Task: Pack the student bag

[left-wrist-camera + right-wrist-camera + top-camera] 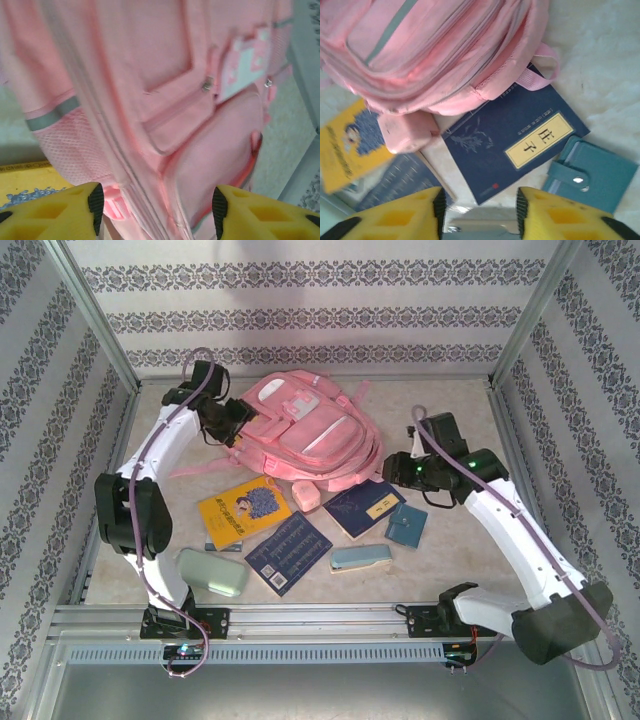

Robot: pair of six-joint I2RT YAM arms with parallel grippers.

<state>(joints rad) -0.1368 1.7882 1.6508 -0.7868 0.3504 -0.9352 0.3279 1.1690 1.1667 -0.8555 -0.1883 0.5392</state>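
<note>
The student bag (310,435), a large pink backpack, lies at the back middle of the table with its front pockets facing up. My left gripper (235,420) is at the bag's left side. In the left wrist view, that gripper (157,210) is open just over the bag (165,100); its fingers (95,205) stand wide apart and pinch nothing. My right gripper (395,468) hovers by the bag's lower right corner. Seen from the right wrist, the gripper (479,212) is open and empty above a navy book (515,145) with a yellow label.
In front of the bag lie a yellow book (243,510), a small pink case (305,496), a navy gridded book (288,550), the labelled navy book (363,508), a teal wallet (406,524), a pale green case (212,571) and a blue-grey case (360,558). Frame posts stand at both sides.
</note>
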